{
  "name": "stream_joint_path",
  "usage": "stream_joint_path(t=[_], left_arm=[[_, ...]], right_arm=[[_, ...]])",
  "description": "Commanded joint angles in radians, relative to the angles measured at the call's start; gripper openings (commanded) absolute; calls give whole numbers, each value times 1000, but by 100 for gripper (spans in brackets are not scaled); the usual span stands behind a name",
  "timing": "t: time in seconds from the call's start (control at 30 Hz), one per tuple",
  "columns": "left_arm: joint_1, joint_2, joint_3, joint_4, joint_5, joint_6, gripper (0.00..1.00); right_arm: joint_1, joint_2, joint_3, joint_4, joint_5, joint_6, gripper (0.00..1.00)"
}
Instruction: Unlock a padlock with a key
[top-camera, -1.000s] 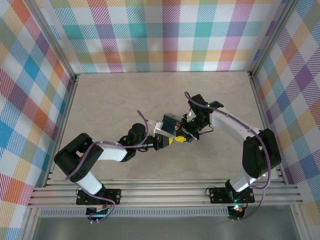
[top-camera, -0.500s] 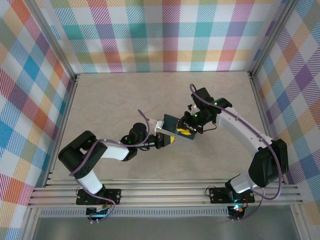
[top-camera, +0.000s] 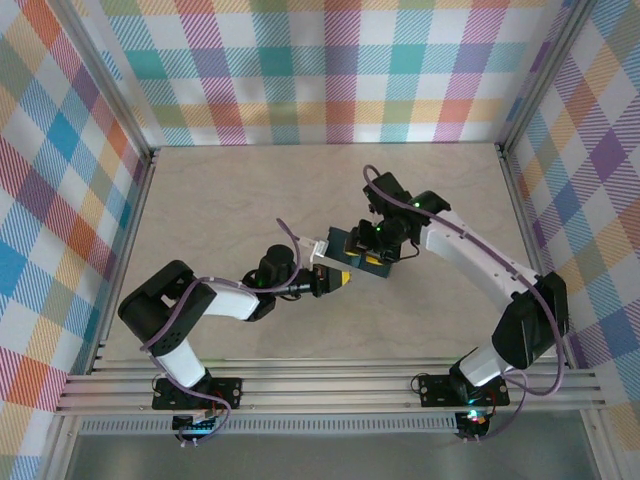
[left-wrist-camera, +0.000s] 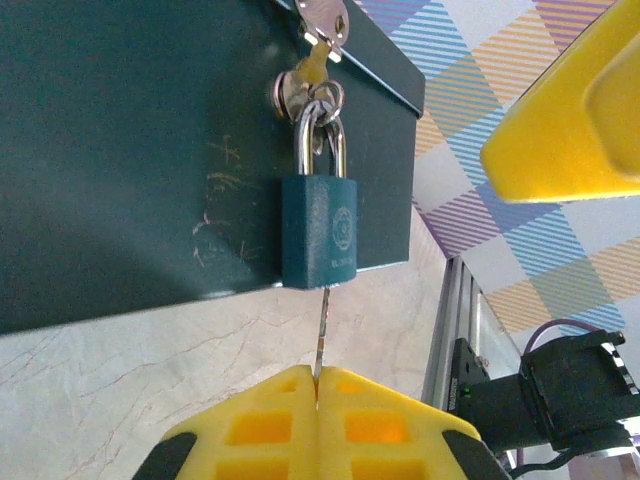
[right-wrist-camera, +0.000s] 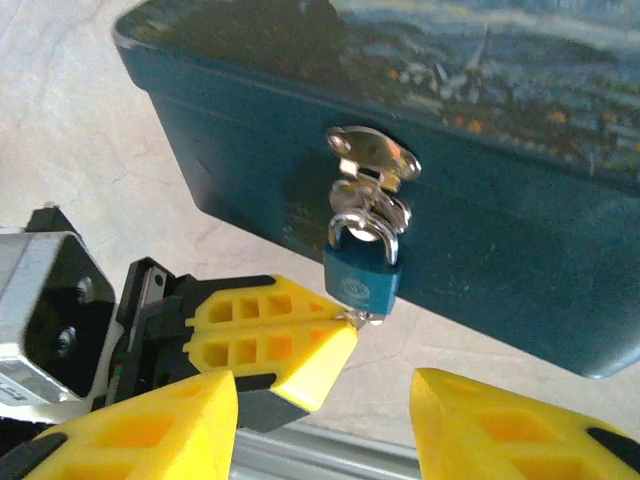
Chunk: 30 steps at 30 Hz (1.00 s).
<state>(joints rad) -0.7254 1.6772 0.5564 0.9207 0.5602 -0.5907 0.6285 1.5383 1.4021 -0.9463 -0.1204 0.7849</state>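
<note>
My left claw (left-wrist-camera: 318, 385) grasps the key (left-wrist-camera: 321, 335) in the padlock (left-wrist-camera: 319, 232) just ahead; my released right claw (right-wrist-camera: 322, 392) has returned, I think to brace it

Both arms match, left arm (top-camera: 228, 301) and right arm (top-camera: 470, 255): white tubular links, chunky black joints. Purple cables (top-camera: 190, 292) loop along them. And there's the left gripper (left-wrist-camera: 316, 378), with bright yellow fingers (left-wrist-camera: 250, 432), blocky, moulded with square pockets.

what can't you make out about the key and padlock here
Head of the key: left wrist view, buried between the shut fingers of the left gripper.
Keyhole of the padlock: right wrist view, covered by a left fingertip.
Top view: padlock too small to pick out against the tin.
</note>
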Motion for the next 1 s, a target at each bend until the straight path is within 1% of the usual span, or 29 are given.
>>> stream_joint_path(t=[0.0,0.1,0.3,0.37,0.43,0.5,0.53,0.57,0.63,0.7,0.8,0.97], left_arm=[[0,12,33,50,20,-5,0],[0,18,41,50,24,-5,0],[3,26,34,67,16,-20,0],[7,35,31,87,12,-35,0],[14,51,31,119,10,-62,0],[22,73,35,163,22,-94,0],[24,83,41,176,28,-105,0],[25,90,47,179,35,-109,0],[25,93,44,178,39,-109,0],[26,81,30,174,35,-106,0],[27,49,4,135,26,-80,0],[27,-7,-1,64,17,-44,0]], right_arm=[[17,43,62,-64,109,-37,48],[27,95,103,-87,120,-54,48],[63,157,195,-139,207,-103,48],[66,161,229,-164,257,-129,50],[66,161,261,-181,334,-172,54],[65,163,241,-138,387,-279,56],[55,173,200,-105,385,-332,55],[37,194,159,-92,359,-353,50],[5,241,104,-103,285,-334,43],[22,242,56,-80,261,-307,39],[34,187,28,-40,256,-264,38],[34,159,148,-114,294,-255,40]])
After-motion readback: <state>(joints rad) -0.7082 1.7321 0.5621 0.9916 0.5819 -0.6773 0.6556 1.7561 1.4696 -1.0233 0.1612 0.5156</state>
